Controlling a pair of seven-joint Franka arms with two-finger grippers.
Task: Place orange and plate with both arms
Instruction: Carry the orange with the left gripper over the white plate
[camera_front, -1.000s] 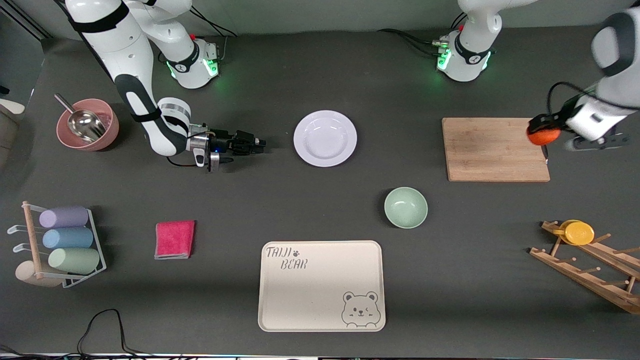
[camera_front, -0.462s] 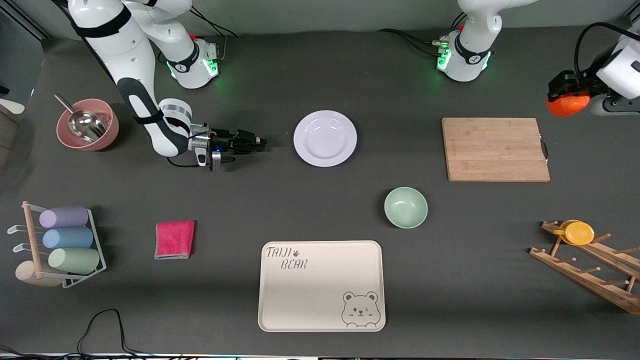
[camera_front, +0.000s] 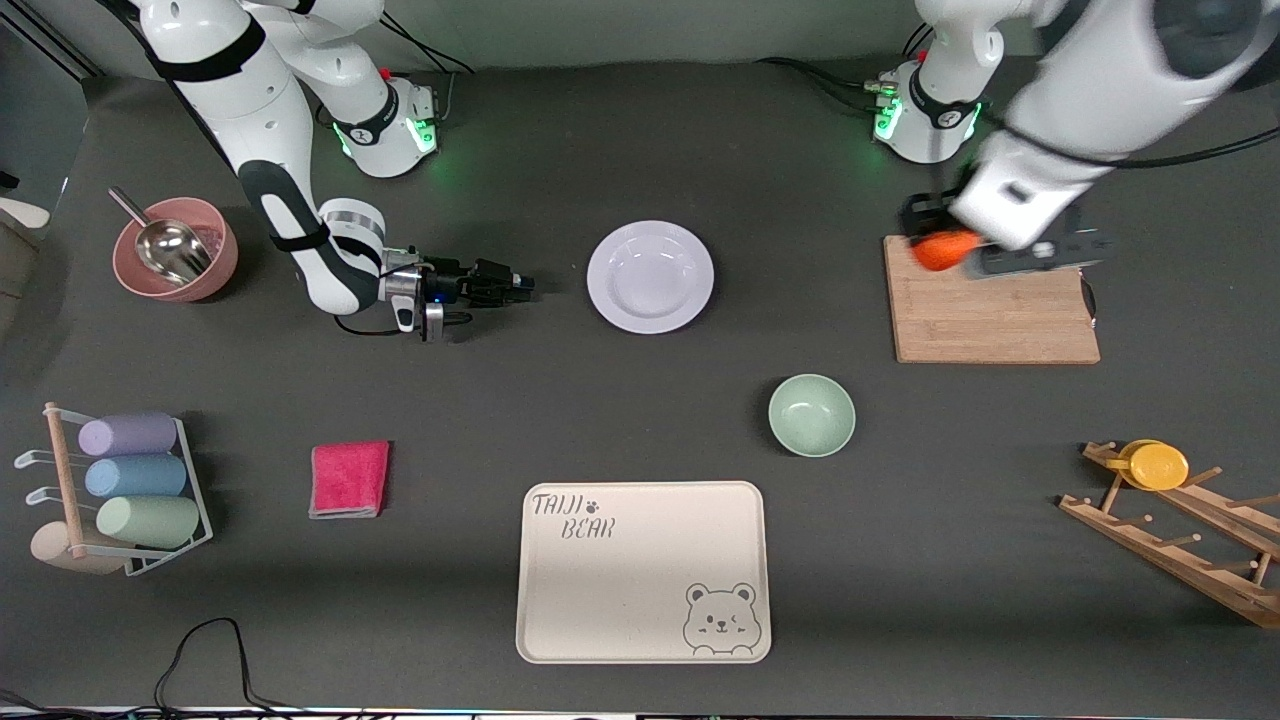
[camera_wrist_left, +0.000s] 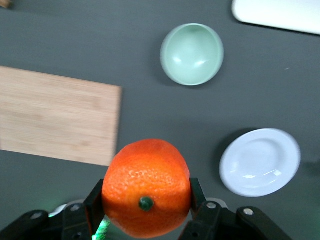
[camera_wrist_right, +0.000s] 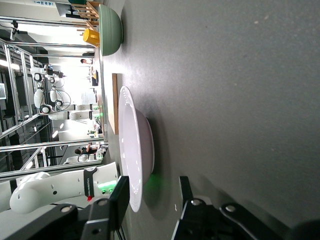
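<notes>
Counter: flat, matte dark grey. Bear tray: cream rectangle with rounded corners, smooth, printed bear outline, lying nearest the front camera. Cutting board: rectangular pale wood with visible grain, toward the left arm's end. Plate: round, shallow, glossy lavender-white with a wide rim, resting on the counter between the two arms. Bowl: round, smooth mint green, nearer the front camera than the plate. Orange: round, pitted bright skin, small dark stem dimple, clamped between the fingers of the left gripper over the board's corner. Right gripper: low over the counter just beside the plate, fingers parted narrowly just short of the rim, not gripping it.
</notes>
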